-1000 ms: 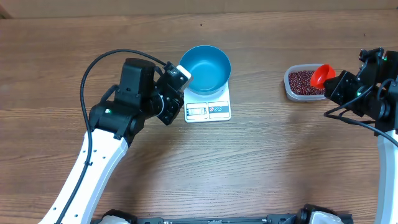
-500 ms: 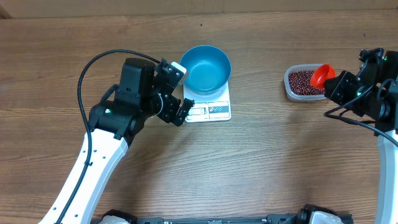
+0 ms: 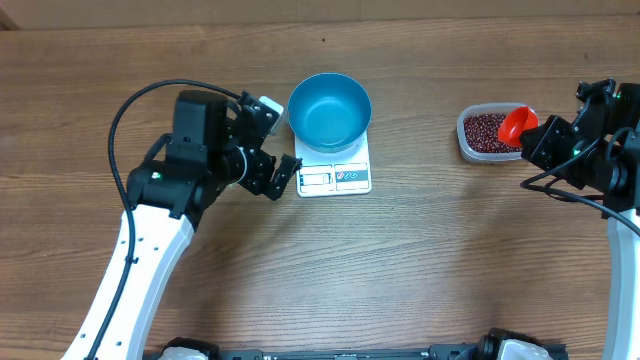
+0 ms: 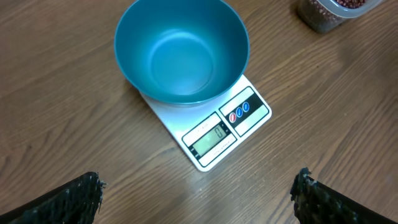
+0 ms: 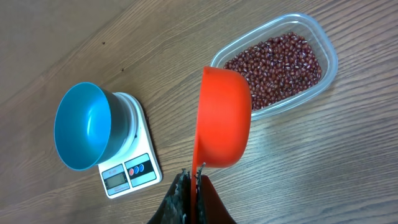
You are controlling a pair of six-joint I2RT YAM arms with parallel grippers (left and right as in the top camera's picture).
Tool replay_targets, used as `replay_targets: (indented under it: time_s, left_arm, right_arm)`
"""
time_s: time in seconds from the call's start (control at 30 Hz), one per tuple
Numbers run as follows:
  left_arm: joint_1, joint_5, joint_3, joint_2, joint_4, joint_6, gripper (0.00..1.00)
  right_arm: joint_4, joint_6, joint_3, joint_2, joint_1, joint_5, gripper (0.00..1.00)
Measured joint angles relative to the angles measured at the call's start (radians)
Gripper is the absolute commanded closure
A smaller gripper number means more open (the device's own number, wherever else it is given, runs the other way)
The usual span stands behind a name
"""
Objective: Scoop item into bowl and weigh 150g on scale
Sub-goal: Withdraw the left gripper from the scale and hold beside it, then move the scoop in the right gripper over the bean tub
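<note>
My left end effector (image 3: 275, 143) spread apart, blue bowl (image 4: 180, 53) on scale (image 4: 214, 134) just ahead; right end effector (image 5: 194, 186) clamped on red scoop (image 5: 224, 118), beans (image 5: 280, 62) beyond.

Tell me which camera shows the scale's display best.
The left wrist view. There the scale sits close and central, its display facing the camera, unobstructed, in front of the bowl. Overhead shows the display only as a tiny pale patch; the right wrist view shows it small and tilted, low in frame.

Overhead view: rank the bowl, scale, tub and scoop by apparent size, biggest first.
1. bowl and scale: alike; scale partly hidden beneath, so unranked.
2. tub.
3. scoop, clearly smallest.
</note>
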Motion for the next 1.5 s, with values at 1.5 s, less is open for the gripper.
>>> replay_targets:
  time_s: [1.5]
  left_arm:
    - [0.009,0.042,0.0,0.0,-0.022,0.11,0.0]
  right_arm:
    - [0.004,0.0,0.0,0.0,0.0,-0.001,0.96]
